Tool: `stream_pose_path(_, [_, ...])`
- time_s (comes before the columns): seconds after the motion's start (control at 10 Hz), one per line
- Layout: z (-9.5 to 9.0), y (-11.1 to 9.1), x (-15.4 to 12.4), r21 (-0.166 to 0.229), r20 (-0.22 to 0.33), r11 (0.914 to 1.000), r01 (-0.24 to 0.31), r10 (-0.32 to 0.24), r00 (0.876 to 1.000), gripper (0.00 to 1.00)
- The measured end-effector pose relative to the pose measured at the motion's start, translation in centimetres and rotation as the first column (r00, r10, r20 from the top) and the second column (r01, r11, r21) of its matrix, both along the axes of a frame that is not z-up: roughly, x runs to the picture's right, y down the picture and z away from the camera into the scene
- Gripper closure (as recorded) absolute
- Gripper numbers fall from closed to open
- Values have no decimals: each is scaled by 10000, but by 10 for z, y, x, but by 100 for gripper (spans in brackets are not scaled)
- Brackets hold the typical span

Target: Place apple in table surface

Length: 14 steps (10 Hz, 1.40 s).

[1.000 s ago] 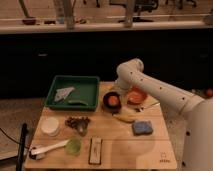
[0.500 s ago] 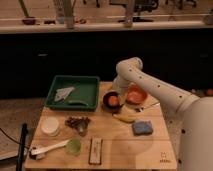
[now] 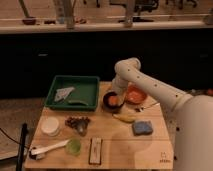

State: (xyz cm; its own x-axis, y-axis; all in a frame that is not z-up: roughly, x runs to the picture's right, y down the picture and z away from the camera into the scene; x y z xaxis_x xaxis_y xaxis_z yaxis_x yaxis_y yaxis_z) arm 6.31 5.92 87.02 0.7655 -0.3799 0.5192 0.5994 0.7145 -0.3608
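The apple [image 3: 114, 100], small and orange-peach, lies in a dark bowl [image 3: 106, 103] at the back middle of the light wooden table surface [image 3: 125, 150]. My gripper [image 3: 115, 93] hangs at the end of the white arm [image 3: 150, 86], just above the back rim of the dark bowl and right over the apple. The arm reaches in from the right. The gripper's tip is partly hidden against the bowl.
A larger orange bowl [image 3: 136, 95] stands right of the dark bowl. A banana [image 3: 124, 118] and a blue sponge [image 3: 142, 128] lie in front. A green tray [image 3: 80, 85] is at back left. A white lid [image 3: 50, 125], green cup [image 3: 73, 146], white brush [image 3: 47, 148] and dark block [image 3: 94, 150] are at front left.
The gripper has shifted a little to the left, from over the orange bowl's edge to over the dark bowl. The objects on the table have not moved.
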Motion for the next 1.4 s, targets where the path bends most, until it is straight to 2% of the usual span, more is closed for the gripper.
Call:
stream_pose_path(0.4, [7, 4, 2, -153, 78, 9998, -125, 127, 9999, 35])
stream_pose_path(0.6, [13, 7, 5, -290, 111, 9994, -201, 204, 9997, 30])
stream_pose_path(0.9, [21, 12, 10, -485, 140, 9985, -234, 241, 9996, 27])
stream_pose_path(1.0, [24, 13, 11, -576, 156, 9982, -155, 164, 9997, 22])
stream_pose_path(1.1, [28, 13, 12, -665, 173, 9978, -30, 42, 9998, 21])
stream_pose_path(1.4, [38, 14, 11, -884, 299, 9948, 513, -488, 9984, 26])
